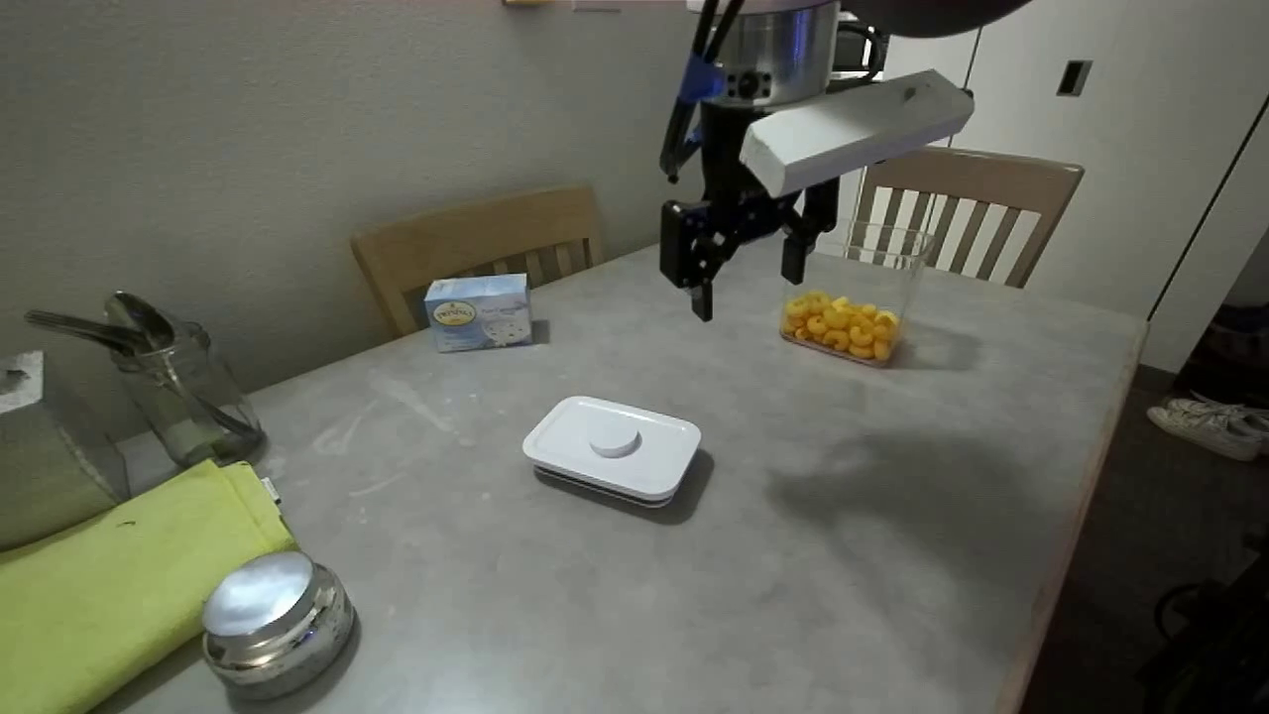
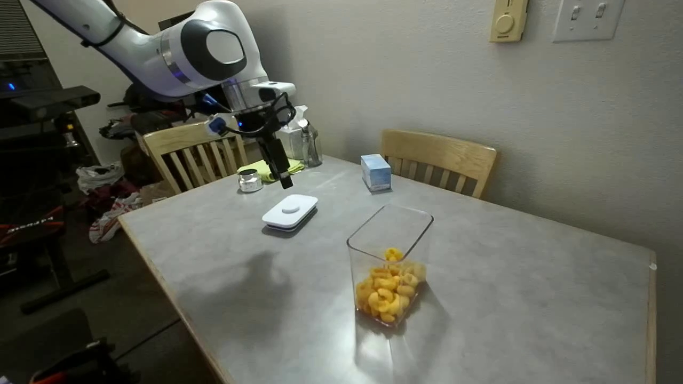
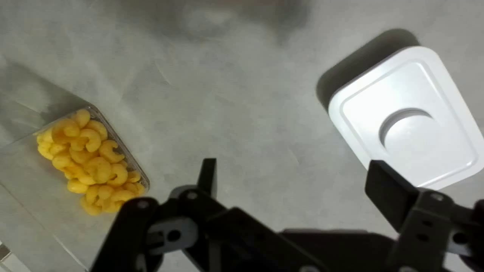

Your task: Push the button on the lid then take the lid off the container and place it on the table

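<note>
The white lid point(image 1: 565, 436) lies flat on the grey table point(image 1: 634, 615), off the container, and shows in both exterior views point(image 2: 275, 216). Its round button point(image 1: 615, 438) stands raised in the centre. In the wrist view the lid point(image 3: 363, 109) is at the right, partly hidden by a finger. The clear container point(image 2: 395, 229) stands upright and uncovered, with orange pieces inside. It also shows at the left in the wrist view point(image 3: 121, 139). My gripper point(image 1: 748, 283) is open and empty, raised above the table between lid and container; in the wrist view its fingers point(image 3: 297, 177) are wide apart.
A blue-white box point(image 1: 481, 312) stands near the wall side. A glass jar with cutlery point(image 1: 193, 397), a yellow-green cloth point(image 1: 139, 575) and a round silver tin point(image 1: 278, 625) are past the lid. Wooden chairs point(image 2: 437, 160) stand at the table's edges.
</note>
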Controlling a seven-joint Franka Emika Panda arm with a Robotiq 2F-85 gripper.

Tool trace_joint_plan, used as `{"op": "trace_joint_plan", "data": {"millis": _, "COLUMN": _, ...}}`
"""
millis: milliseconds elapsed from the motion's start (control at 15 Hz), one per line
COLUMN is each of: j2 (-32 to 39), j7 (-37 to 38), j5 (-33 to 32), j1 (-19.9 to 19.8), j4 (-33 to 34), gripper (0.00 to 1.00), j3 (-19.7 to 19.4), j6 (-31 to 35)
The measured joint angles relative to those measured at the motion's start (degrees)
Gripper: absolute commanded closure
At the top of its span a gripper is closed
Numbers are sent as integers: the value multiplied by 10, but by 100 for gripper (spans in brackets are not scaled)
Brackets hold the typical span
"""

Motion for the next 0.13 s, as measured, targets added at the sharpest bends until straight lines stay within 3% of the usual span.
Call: {"op": "trace_joint_plan", "data": {"millis": 133, "j2": -2, "j7": 0, "j5": 0, "j1": 0, "j4": -3, "gripper": 0, "j3": 4, "j6": 1}}
